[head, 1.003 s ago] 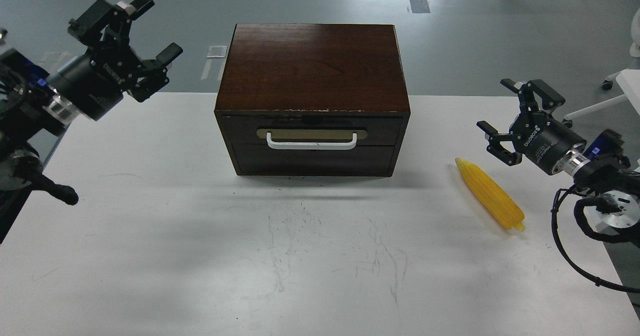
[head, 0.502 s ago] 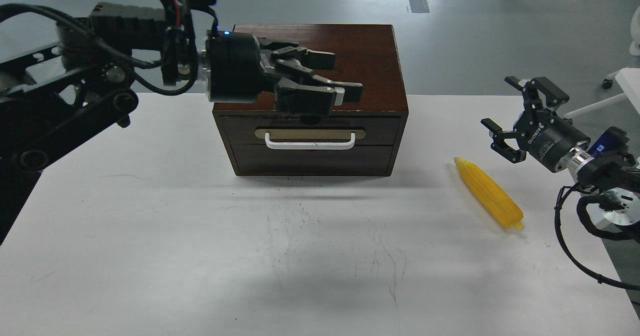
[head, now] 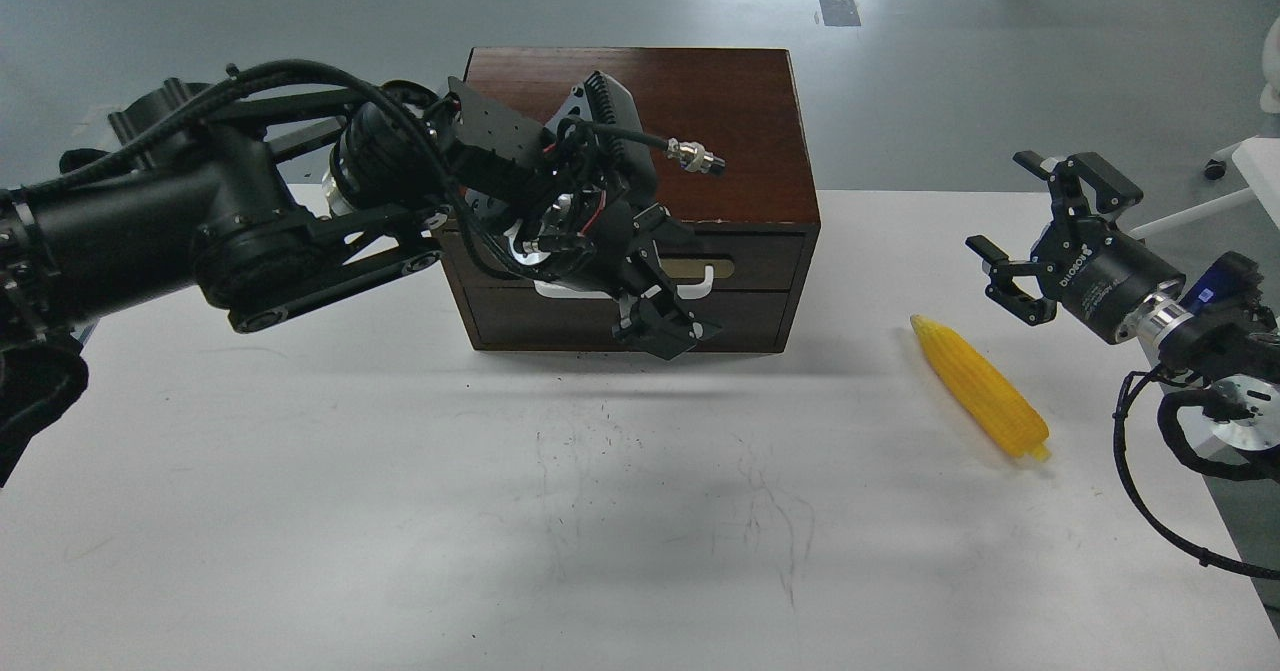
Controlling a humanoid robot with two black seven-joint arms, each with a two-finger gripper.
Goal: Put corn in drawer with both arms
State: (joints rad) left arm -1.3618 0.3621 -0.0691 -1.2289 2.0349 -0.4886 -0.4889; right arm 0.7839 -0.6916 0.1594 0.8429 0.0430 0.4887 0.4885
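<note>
The yellow corn (head: 980,387) lies on the white table (head: 400,511) at the right, pointed end toward the back. The drawer (head: 765,251) is pushed in; its white handle (head: 712,278) shows only at its two ends. My left arm reaches across the drawer front, and my left gripper (head: 665,326) points down in front of the handle. Its fingers overlap, so I cannot tell whether they are open or touching the handle. My right gripper (head: 1015,236) is open and empty, hovering above and right of the corn.
The reddish-brown box top (head: 700,101) stands at the back centre of the table. A cable connector (head: 695,159) sticks out from my left arm over the box. The table's right edge is close to the corn. Grey floor lies behind.
My left arm has swung down from above the box top to the drawer front, and its gripper now points downward over the handle. My right gripper and the corn have barely moved.
</note>
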